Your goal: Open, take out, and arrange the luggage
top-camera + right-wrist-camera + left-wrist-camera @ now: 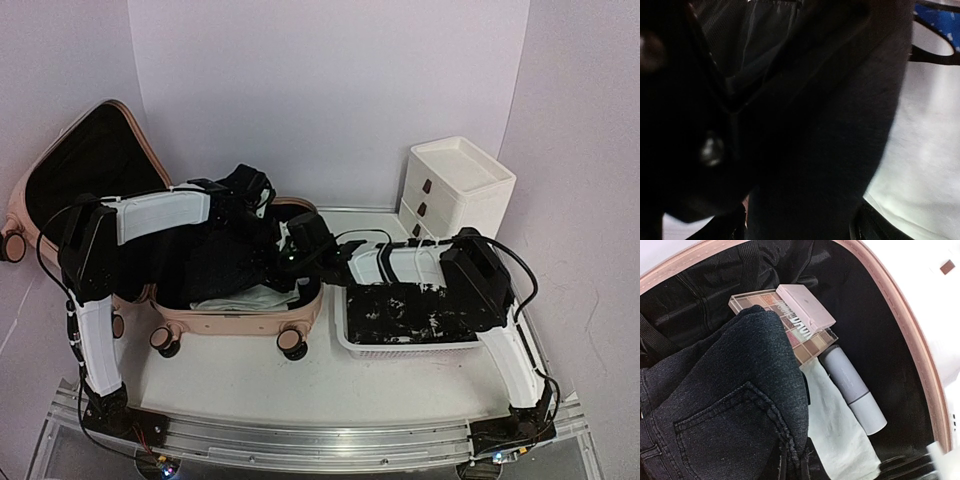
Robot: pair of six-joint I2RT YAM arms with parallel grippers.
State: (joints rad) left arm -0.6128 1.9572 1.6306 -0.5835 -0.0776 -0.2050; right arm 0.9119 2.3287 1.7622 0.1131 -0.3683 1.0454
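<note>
The pale-pink luggage (235, 320) lies open on the table, its black-lined lid (90, 160) leaning up at the back left. My left gripper (262, 212) is inside it, shut on dark jeans (730, 405) that it pinches at the bottom of the left wrist view (792, 467). Beside the jeans lie a makeup palette (810, 342), a pink compact (807, 307), a lavender tube (852, 390) and a white cloth (837, 430). My right gripper (292, 255) reaches into the luggage's right end. Its jaws stand wide apart (800, 225) with a dark garment (830, 125) filling the space between them.
A white perforated basket (346, 340) holding black-and-white cloth stands right of the luggage, under my right arm. A white drawer unit (455, 185) with brown handles stands at the back right. The luggage rim (920, 350) curves past the tube.
</note>
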